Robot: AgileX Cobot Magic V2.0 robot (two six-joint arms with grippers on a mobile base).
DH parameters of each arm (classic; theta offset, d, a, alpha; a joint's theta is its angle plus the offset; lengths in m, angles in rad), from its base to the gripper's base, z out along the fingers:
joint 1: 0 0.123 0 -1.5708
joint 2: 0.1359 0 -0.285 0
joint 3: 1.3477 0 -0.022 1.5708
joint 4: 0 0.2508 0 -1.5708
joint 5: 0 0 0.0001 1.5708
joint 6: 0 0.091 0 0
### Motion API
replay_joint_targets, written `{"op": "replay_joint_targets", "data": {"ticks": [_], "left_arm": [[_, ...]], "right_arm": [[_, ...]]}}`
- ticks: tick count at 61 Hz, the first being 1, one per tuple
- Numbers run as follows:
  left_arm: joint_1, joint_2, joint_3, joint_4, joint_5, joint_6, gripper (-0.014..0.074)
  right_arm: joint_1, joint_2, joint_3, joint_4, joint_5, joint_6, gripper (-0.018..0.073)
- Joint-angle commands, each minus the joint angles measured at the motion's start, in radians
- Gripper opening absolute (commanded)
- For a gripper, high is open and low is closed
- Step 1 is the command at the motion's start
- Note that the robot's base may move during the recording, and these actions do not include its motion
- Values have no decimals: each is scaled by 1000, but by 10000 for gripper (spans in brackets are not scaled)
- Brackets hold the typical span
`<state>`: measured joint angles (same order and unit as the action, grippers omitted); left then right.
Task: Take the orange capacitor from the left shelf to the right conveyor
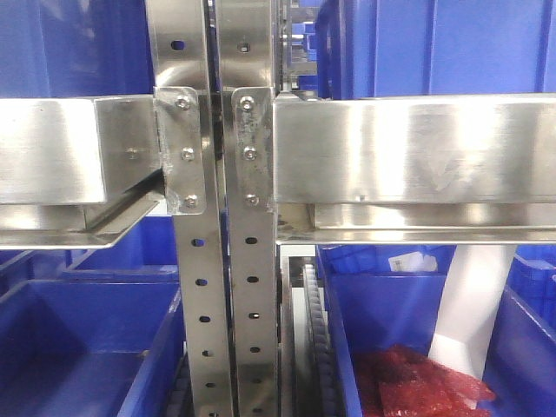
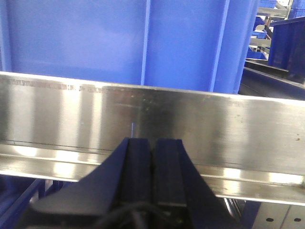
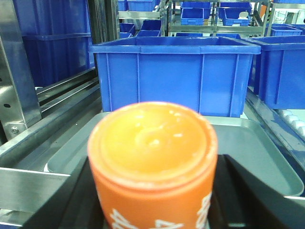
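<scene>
Front view: left shelf [image 1: 417, 148] fills the frame, steel rails bolted to perforated uprights [image 1: 252, 304]; red bags [image 1: 417, 382] lie in a lower blue bin [image 1: 382, 313].

Left wrist view: left gripper [image 2: 152, 152] faces a shelf rail, jaws pressed together, nothing between them.

Right wrist view: right gripper [image 3: 155, 200] pinches the orange capacitor [image 3: 152, 143] between its dark fingers [image 3: 252, 191], end cap toward the camera, a silver tray [image 3: 257, 148] beyond it.
</scene>
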<state>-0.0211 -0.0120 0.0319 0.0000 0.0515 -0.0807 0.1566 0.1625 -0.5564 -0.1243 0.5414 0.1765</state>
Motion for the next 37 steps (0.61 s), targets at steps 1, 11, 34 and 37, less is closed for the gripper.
{"op": "replay_joint_targets", "data": {"ticks": [1, 11, 34, 37], "left_arm": [[-3, -19, -14, 0, -89, -1, -105], [-3, -19, -14, 0, -89, -1, -105], [-3, -19, -14, 0, -89, -1, -105], [-3, -19, -14, 0, -89, -1, -105]], "right_arm": [[3, 13, -28, -8, -89, -3, 114], [3, 13, -28, -8, -89, -3, 114], [3, 13, -28, -8, -89, -3, 114], [3, 13, -28, -8, -89, -3, 114]]}}
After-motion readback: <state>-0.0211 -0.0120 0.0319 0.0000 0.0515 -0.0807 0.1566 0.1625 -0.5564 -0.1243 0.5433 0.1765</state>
